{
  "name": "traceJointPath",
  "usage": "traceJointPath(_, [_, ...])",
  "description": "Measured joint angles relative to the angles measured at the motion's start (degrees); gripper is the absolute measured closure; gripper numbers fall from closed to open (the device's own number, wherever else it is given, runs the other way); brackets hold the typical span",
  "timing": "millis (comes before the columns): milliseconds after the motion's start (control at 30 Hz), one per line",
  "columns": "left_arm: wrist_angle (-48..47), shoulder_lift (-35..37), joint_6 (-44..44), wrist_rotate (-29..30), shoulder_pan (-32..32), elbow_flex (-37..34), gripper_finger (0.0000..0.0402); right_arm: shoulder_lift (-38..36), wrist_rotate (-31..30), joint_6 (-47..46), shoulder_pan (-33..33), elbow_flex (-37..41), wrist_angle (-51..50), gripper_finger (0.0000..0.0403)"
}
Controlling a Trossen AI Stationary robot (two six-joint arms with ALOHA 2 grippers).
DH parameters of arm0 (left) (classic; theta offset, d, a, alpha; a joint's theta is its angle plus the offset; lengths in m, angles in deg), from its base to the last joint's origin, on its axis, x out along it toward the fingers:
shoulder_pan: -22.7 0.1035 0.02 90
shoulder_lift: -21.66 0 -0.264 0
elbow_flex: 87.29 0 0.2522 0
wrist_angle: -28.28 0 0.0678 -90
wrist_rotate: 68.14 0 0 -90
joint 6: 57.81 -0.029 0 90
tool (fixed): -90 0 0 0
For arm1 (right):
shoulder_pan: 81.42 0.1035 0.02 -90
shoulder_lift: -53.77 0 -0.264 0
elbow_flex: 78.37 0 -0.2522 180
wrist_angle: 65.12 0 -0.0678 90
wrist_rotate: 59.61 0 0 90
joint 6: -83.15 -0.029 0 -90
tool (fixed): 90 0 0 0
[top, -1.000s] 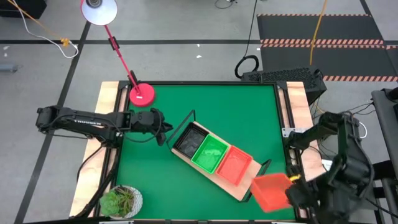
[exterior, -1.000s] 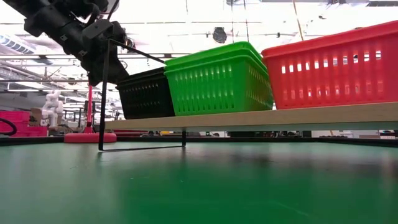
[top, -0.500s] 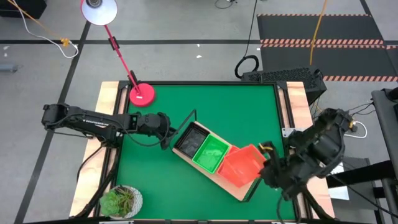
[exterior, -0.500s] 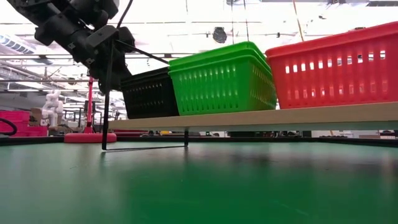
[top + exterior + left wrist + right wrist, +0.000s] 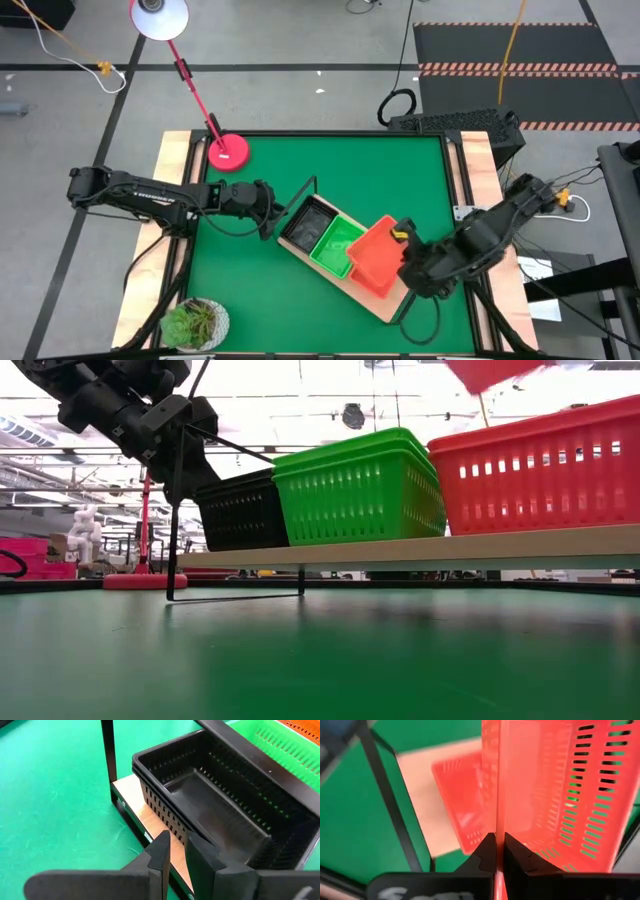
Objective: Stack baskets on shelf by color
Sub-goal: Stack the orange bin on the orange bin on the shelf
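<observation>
While right gripper [image 5: 496, 851] pinches slotted red plastic basket [image 5: 375, 252], boxy, thin-walled

We see a green table mat [image 5: 330, 180] covering the work surface, bordered on its left and right sides by light-wood table edges [image 5: 172, 150]. At the mat's far left corner stands a desk lamp whose round red base [image 5: 229, 152] carries a slanted red stem up to a white shade [image 5: 158, 15] that reaches out over the grey floor, while a small potted plant [image 5: 195, 323] with green leaves sits at the near left corner. Beyond the table's far right corner we note a bulky black box [image 5: 455, 121] beside a coiled black cable [image 5: 397, 103], and a dark floor mat with striped warning edges [image 5: 520, 70] crossed by an orange cable [image 5: 510, 45].
</observation>
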Motion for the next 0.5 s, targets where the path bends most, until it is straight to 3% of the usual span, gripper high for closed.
traceJointPath(233, [0.0, 0.0, -0.6, 0.0, 0.0, 0.0, 0.0344, 0.0, 3.3, 4.7, -1.6, 10.4, 3.0, 0.0399])
traceJointPath(500, [0.1, 0.0, -0.7, 0.2, 0.0, 0.0, 0.0344, 0.0, 4.3, 5.3, -1.9, 17.0, 6.4, 0.0399])
